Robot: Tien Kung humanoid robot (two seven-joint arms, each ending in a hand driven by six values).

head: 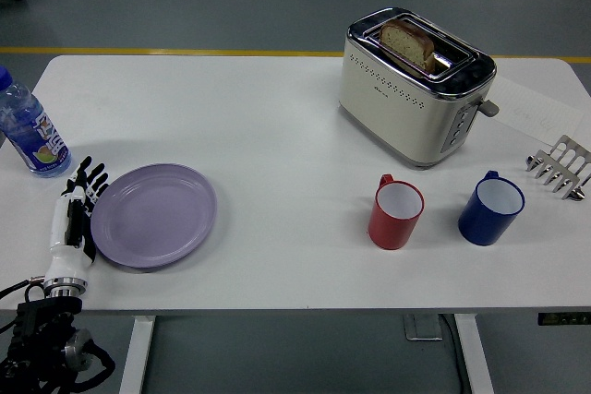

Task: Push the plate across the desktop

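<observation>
A lilac plate (154, 215) lies flat on the white table (277, 136) at the left. My left hand (78, 209), white with black fingers, stands on edge against the plate's left rim, fingers straight and spread, pointing away from me. It holds nothing. The right arm is out of view.
A water bottle (28, 126) stands at the far left edge, just beyond my hand. A red mug (396, 213) and a blue mug (490, 208) stand right of centre. A toaster (413, 83) with bread is behind them. A metal toast rack (560, 166) sits far right.
</observation>
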